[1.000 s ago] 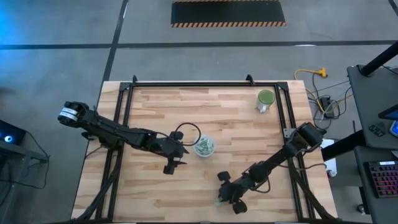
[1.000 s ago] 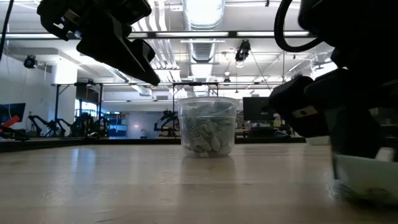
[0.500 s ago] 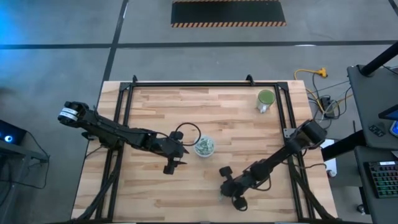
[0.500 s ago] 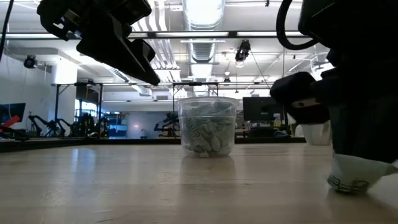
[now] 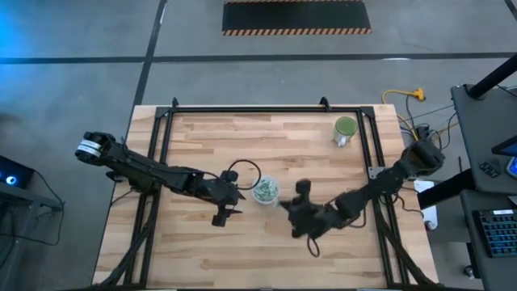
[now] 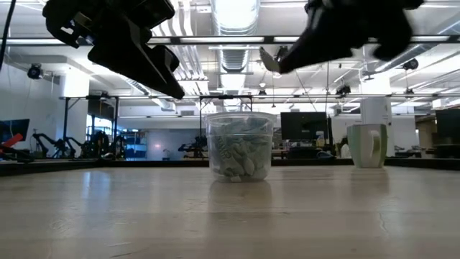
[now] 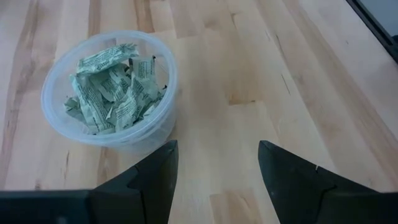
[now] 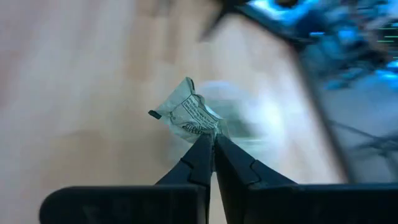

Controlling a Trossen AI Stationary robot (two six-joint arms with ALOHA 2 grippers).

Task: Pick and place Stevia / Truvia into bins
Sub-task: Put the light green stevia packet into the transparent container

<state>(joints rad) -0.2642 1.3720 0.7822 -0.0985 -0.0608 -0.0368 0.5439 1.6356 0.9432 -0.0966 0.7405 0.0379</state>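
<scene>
Crumpled paper packet [image 8: 189, 115] is pinched in the right hand [image 8: 212, 146].

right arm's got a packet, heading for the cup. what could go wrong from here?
1. The right pincer pinches the Stevia packet only by one crumpled edge, so it may slip out mid-swing.
2. The clear cup is already heaped with packets, so a new one may slide off onto the table.
3. The left pincer hovers open beside the cup; the arms might crowd.
</scene>
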